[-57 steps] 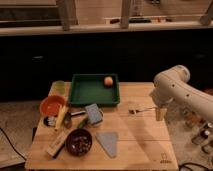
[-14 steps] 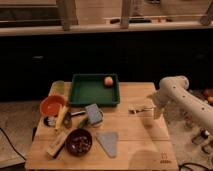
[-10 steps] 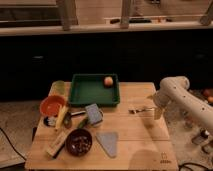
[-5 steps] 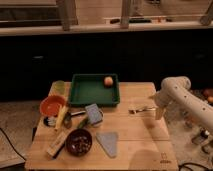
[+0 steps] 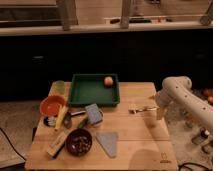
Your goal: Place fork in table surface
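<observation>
There's the fork (image 5: 140,108), a small pale sliver right of centre in the frame, lying about level over the right half of the table (image 5: 135,142), with its right end pointing at the gripper (image 5: 159,113). It rests on the wood. The gripper hangs at the table's right edge, right by that end of the fork, and it does not grip the fork. The white arm (image 5: 176,87) bends up from it and runs off toward the lower right. To the fork's left and a bit higher sits the green tray (image 5: 75,94), with a small orange ball (image 5: 108,81) in its upper right corner. Below the tray there's a grey-blue block (image 5: 93,114), then a grey wedge of cloth (image 5: 108,143) toward the bottom. Over on the left are an orange bowl (image 5: 51,105), a yellow stick (image 5: 61,117), a dark bowl (image 5: 79,142) and a wooden-backed brush (image 5: 56,145). A small dark logo (image 5: 164,161) marks the table's lower right corner.
</observation>
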You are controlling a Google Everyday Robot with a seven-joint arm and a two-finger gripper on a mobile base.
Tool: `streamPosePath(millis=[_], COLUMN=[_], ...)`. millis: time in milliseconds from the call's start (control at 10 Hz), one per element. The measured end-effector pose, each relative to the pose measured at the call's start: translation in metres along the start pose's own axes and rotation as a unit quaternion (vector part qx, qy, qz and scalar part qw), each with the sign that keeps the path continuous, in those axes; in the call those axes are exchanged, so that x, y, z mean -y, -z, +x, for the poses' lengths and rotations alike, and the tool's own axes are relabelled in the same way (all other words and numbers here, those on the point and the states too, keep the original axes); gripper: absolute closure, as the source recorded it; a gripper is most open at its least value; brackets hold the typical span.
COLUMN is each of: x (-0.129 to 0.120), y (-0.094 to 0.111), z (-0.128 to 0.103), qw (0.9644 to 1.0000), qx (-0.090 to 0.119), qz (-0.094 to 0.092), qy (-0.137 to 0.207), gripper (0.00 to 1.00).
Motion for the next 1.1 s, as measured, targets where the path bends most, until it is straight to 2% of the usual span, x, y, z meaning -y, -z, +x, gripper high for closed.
streamPosePath(millis=[200,700,1100], x=[0.006,0.021,0.032], y=[-0.004,-0.015,-0.027], z=[-0.017,-0.039,-0.048], qw=[0.9999,0.9992,0.9984], qx=[0.004,0.018,0.029], qz=[-0.004,-0.011,-0.023], qy=[0.015,0.033,0.044], gripper=[0.2,0.2,0.2])
